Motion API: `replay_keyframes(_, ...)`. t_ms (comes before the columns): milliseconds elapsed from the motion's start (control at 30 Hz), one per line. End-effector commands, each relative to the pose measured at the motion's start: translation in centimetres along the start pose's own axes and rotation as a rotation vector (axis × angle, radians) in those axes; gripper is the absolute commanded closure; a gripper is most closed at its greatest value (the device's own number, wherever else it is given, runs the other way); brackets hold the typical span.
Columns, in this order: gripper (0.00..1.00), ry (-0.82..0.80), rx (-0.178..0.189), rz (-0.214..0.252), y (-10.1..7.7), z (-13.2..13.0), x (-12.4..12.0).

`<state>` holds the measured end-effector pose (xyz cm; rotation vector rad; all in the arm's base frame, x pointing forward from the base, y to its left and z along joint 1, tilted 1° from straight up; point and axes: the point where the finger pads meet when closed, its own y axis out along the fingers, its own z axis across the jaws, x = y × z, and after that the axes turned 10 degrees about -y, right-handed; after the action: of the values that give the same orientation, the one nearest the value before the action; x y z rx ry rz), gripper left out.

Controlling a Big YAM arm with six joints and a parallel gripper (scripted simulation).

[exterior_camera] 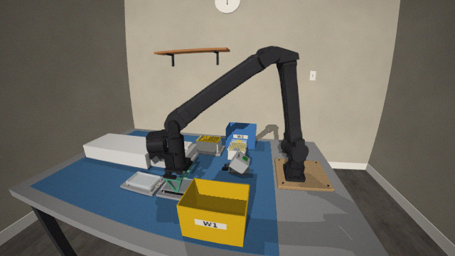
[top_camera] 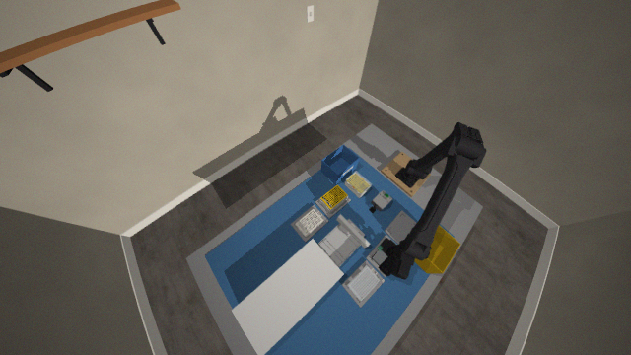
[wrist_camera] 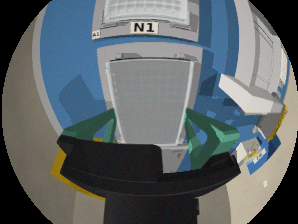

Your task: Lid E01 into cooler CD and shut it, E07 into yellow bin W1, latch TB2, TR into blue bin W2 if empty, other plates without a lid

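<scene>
Bench edge: The grey bench [exterior_camera: 32,193] has a blue mat on top, and bare mat runs along the front left.
Cooler: The long white cooler [exterior_camera: 114,149] sits at the far left. Its drawer [top_camera: 339,243] is pulled out toward the middle.
N1 plate: A white plate [exterior_camera: 142,181] lies flat in the nest marked N1, just left of the pincer.
Far white plate: A second white plate [top_camera: 310,222] lies in its nest beyond the drawer, well apart from the arm.
Pincer: The pincer [exterior_camera: 176,180] points down. Its green fingers pinch the two long sides of the grey lid [wrist_camera: 148,96].
Lid: It is flat and sits low over the nest next to N1.
Black plate: A dark plate [exterior_camera: 170,194] shows under the fingers in that nest. I cannot tell if the lid is all the way down on it.
Yellow bin: W1 [exterior_camera: 213,213] stands upright just right of the pincer, close to the front bench edge. The room between them is tight.
Tip rack: The rack with yellow tips [exterior_camera: 208,139] is at the back.
Tip box: The box like it [exterior_camera: 237,146] stands just in front of the blue bin W2 [exterior_camera: 249,133].
Green key: DONE [exterior_camera: 241,161] sits tilted, with open mat around it.
Arm base: It stands on a wood plate [exterior_camera: 323,185] at the far right.
</scene>
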<state>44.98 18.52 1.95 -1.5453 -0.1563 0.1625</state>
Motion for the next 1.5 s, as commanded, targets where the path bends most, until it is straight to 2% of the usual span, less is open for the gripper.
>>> replay_keyframes(0,1.00,-0.002,0.004,-0.019,-0.2,0.5,0.5)
replay_keyframes(33,1.00,-0.002,0.004,-0.020,-0.2,0.5,0.4)
replay_keyframes(67,1.00,-0.001,0.008,-0.045,-1.5,0.4,1.5)
replay_keyframes(200,1.00,-0.001,0.008,-0.045,-1.5,0.4,1.5)
replay_keyframes(233,0.00,-0.001,0.008,-0.045,-1.5,0.4,1.5)
replay_keyframes(1133,0.00,-0.003,0.007,-0.037,-1.5,0.6,1.0)
replay_keyframes(1167,0.00,-0.003,0.010,-0.052,-2.7,0.7,1.4)
replay_keyframes(1233,0.00,-0.003,0.014,-0.076,-3.8,0.9,2.3)
replay_keyframes(1333,0.00,-0.003,0.015,-0.079,-4.1,0.9,2.4)
replay_keyframes(1367,0.00,-0.003,0.007,-0.039,-2.3,0.8,1.9)
replay_keyframes(1433,0.00,-0.002,0.005,-0.025,-2.3,0.5,0.7)
replay_keyframes(1467,0.00,-0.003,0.008,-0.044,-3.3,0.6,1.1)
